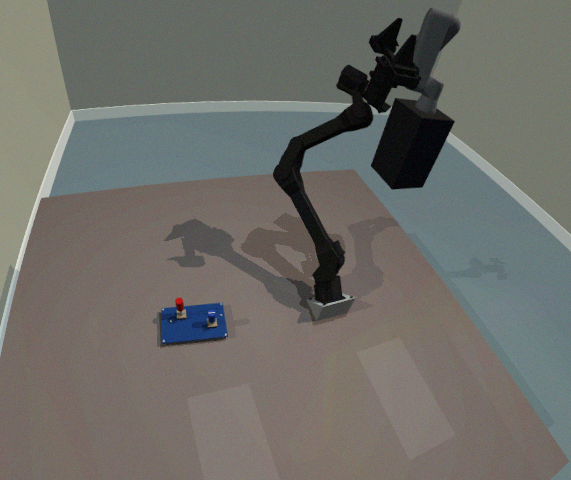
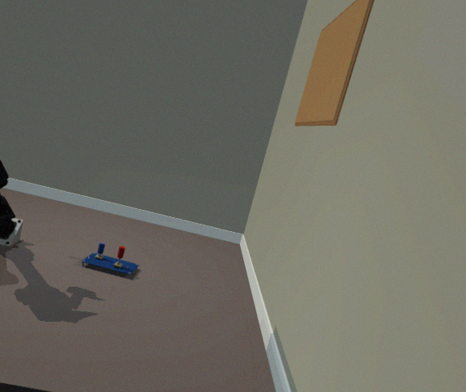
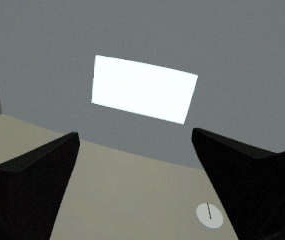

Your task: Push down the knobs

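Observation:
A blue circuit board (image 1: 192, 335) (image 2: 127, 267) stands on short legs on the table, left of the arm's base. A red knob (image 1: 179, 302) (image 2: 121, 251) and a blue knob (image 1: 212, 314) (image 2: 101, 247) each sit raised on a shaft above a tan potentiometer. My gripper (image 1: 398, 36) (image 3: 137, 136) is open and empty. It is raised high above the table, far from the board, and points upward. The wrist view shows only its two black fingers against a wall and ceiling, not the board.
The arm's base (image 1: 331, 304) (image 2: 0, 233) is bolted to the table right of the board. A black box with a grey jointed part on top is beside the raised arm. An orange panel (image 2: 332, 67) is on the wall. A white rim (image 1: 42, 206) edges the floor.

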`<move>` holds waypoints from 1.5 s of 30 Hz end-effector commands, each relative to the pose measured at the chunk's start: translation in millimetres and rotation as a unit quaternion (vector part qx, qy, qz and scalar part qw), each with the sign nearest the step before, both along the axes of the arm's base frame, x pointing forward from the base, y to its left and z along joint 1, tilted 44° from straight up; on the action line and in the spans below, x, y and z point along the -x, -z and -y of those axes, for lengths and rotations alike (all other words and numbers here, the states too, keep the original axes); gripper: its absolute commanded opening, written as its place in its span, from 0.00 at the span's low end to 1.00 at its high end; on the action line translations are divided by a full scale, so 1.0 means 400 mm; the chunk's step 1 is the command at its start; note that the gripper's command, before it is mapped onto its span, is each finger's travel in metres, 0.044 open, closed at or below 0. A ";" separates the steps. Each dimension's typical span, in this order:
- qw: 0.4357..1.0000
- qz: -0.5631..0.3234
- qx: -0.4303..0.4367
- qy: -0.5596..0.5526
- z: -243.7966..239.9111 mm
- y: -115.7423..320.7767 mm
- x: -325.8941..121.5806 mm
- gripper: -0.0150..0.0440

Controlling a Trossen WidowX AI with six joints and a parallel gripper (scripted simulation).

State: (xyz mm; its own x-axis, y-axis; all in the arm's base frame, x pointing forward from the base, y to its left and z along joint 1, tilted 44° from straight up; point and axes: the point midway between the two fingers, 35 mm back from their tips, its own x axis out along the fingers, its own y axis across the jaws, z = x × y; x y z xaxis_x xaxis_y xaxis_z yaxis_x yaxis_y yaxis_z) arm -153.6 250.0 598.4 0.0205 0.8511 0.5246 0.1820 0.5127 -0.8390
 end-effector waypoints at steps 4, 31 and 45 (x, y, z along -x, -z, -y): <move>1.000 -0.002 0.005 0.003 -0.014 0.008 -0.002 0.75; 0.990 -0.006 0.109 0.087 -0.254 0.183 -0.135 0.25; 0.970 -0.080 0.182 0.138 -0.364 0.313 -0.269 0.25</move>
